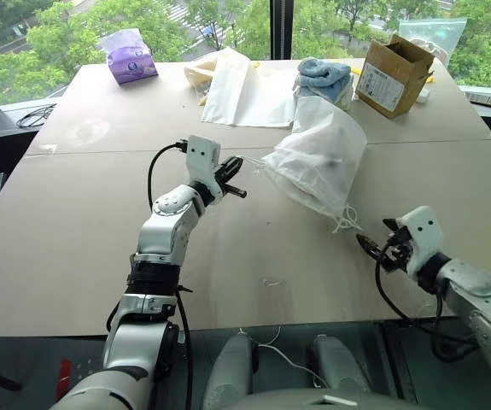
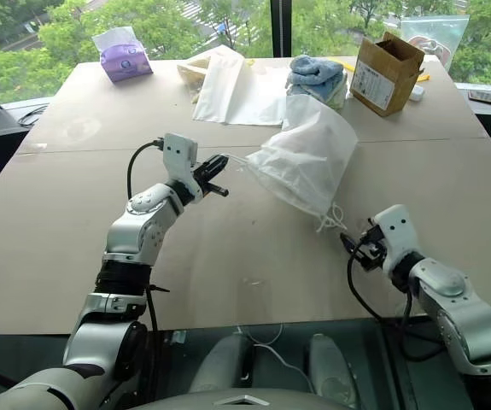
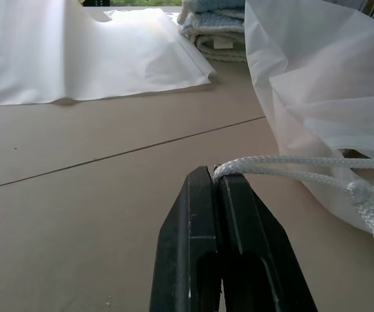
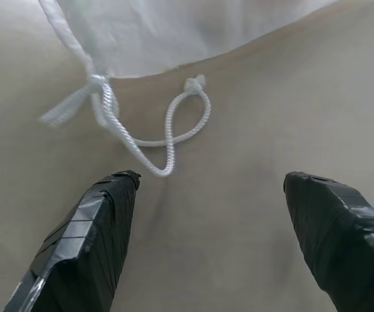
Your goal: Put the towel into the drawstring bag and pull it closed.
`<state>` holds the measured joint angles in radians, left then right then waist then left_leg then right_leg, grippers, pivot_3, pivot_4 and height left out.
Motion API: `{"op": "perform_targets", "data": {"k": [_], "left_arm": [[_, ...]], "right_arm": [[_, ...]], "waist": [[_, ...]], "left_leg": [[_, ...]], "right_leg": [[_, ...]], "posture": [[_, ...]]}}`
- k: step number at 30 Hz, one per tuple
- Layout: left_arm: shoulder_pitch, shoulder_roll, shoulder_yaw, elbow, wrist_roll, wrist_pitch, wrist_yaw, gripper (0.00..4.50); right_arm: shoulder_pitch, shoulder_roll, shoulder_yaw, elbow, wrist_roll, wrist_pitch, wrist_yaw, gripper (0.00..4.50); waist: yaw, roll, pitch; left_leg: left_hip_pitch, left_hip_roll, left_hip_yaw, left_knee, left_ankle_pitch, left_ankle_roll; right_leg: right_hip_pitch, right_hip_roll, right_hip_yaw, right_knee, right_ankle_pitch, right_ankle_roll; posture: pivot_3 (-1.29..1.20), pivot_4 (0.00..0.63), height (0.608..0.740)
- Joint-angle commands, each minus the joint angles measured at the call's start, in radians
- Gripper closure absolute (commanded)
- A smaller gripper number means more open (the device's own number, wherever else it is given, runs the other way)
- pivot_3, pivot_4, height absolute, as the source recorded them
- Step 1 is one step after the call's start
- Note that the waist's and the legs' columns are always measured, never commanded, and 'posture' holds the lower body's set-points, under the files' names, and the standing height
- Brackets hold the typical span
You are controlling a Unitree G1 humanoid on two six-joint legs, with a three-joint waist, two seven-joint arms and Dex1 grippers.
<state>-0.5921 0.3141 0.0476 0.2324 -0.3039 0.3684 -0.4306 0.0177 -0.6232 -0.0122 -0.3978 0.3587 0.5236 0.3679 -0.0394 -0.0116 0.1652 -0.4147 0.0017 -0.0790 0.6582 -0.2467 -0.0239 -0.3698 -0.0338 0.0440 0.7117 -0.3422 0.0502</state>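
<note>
The white thin-fabric drawstring bag (image 1: 318, 158) sits bulged near the centre of the pale brown table (image 1: 74, 222), its mouth end toward the robot, with one white braided cord (image 3: 291, 166) running out toward 9 o'clock and a second knotted cord loop (image 4: 173, 133) lying slack on the table at the bag's 5 o'clock corner. The left gripper (image 1: 230, 179), at 9 o'clock of the bag, has its two black fingers pressed together on the first cord, which runs from the fingertips to the bag mouth. The right gripper (image 1: 373, 248) hovers low over the table at 5 o'clock of the bag, its fingers (image 4: 89, 227) spread wide and holding nothing, with the slack loop lying just ahead of them and untouched. The small cream-white terry towel cannot be seen; judging from the bag's swollen shape, it is probably already inside. A pile of blue and pale towels (image 1: 324, 77) lies at 12 o'clock of the bag, just behind it, with smooth white cordless bags (image 1: 241, 90) to its 9 o'clock. The step in hand appears to be the closing pull. The next move calls for the right gripper to advance onto the slack loop, close on it, and draw it away from the left gripper so that the mouth cinches.
</note>
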Motion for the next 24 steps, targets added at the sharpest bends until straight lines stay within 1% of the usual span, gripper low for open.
{"op": "perform_targets", "data": {"k": [1,4,5,7,8,10,11,19,22,24], "left_arm": [[-0.017,0.003,0.028,-0.032,-0.001,0.001,0.01,4.5],[-0.016,0.003,0.03,-0.035,0.0,0.002,0.012,4.5],[-0.015,0.003,0.031,-0.036,0.0,0.003,0.012,4.5],[-0.014,0.002,0.034,-0.038,0.001,0.005,0.014,4.5],[-0.014,0.002,0.034,-0.038,0.001,0.006,0.013,4.5],[-0.014,0.001,0.035,-0.039,0.002,0.007,0.013,4.5],[-0.014,0.001,0.036,-0.04,0.002,0.008,0.013,4.5],[-0.02,-0.003,0.036,-0.032,0.005,0.007,0.013,4.5],[-0.021,-0.005,0.036,-0.032,0.007,0.009,0.013,4.5],[-0.021,-0.007,0.036,-0.033,0.007,0.01,0.014,4.5]], "right_arm": [[-0.036,0.025,-0.007,0.029,-0.049,-0.098,0.021,0.66],[-0.044,0.046,0.002,0.048,-0.08,-0.132,0.029,1.48],[-0.048,0.059,0.001,0.052,-0.086,-0.143,0.027,1.88],[-0.057,0.082,0.003,0.059,-0.099,-0.165,0.025,2.87],[-0.06,0.093,0.007,0.057,-0.102,-0.168,0.026,3.23],[-0.061,0.106,0.018,0.053,-0.115,-0.174,0.033,4.17],[-0.06,0.11,0.026,0.05,-0.123,-0.176,0.038,4.46],[-0.078,0.138,0.065,0.068,-0.199,-0.212,0.042,4.46],[-0.087,0.134,0.083,0.086,-0.259,-0.256,0.036,4.46],[-0.083,0.134,0.077,0.083,-0.247,-0.231,0.053,3.89]], "waist": [[-0.001,0.0,0.0],[0.001,0.0,0.0],[0.001,0.0,0.0],[0.001,0.0,0.0],[0.0,0.0,0.0],[0.0,0.0,0.0],[0.0,0.0,0.0],[0.0,0.0,0.0],[0.0,0.0,0.0],[0.0,0.0,0.0]], "left_leg": [[0.0,0.0,0.0,0.0,0.0,0.0],[0.0,0.0,0.0,0.0,0.0,0.0],[0.0,0.0,-0.001,0.0,0.0,0.0],[0.0,0.0,-0.001,0.0,0.0,0.0],[0.0,0.0,-0.001,0.0,0.0,0.0],[0.0,0.0,-0.001,0.0,0.0,0.0],[0.0,0.0,-0.001,0.0,0.0,0.0],[0.0,0.0,-0.001,0.0,0.0,0.0],[0.0,0.0,-0.001,0.001,0.0,0.0],[0.0,0.0,-0.001,0.001,0.0,0.0]], "right_leg": [[0.0,0.0,0.0,0.0,0.0,0.0],[0.0,0.0,0.0,0.0,0.0,0.0],[0.0,0.0,0.0,0.0,0.0,0.0],[0.0,0.0,0.0,0.0,0.0,0.0],[0.0,0.0,0.0,0.0,0.0,0.0],[0.0,0.0,0.0,0.0,0.0,0.0],[0.0,0.0,0.0,0.0,0.0,0.0],[0.0,0.0,0.0,0.0,0.0,0.0],[0.0,0.0,0.0,0.001,0.0,0.0],[0.0,0.0,-0.001,0.001,0.0,0.0]], "posture": [[0.0,0.15,0.74],[0.0,0.15,0.74],[0.0,0.15,0.74],[0.0,0.15,0.74],[0.0,0.15,0.74],[0.0,0.15,0.74],[0.0,0.15,0.74],[0.0,0.15,0.74],[0.0,0.15,0.74],[0.0,0.15,0.74]]}}
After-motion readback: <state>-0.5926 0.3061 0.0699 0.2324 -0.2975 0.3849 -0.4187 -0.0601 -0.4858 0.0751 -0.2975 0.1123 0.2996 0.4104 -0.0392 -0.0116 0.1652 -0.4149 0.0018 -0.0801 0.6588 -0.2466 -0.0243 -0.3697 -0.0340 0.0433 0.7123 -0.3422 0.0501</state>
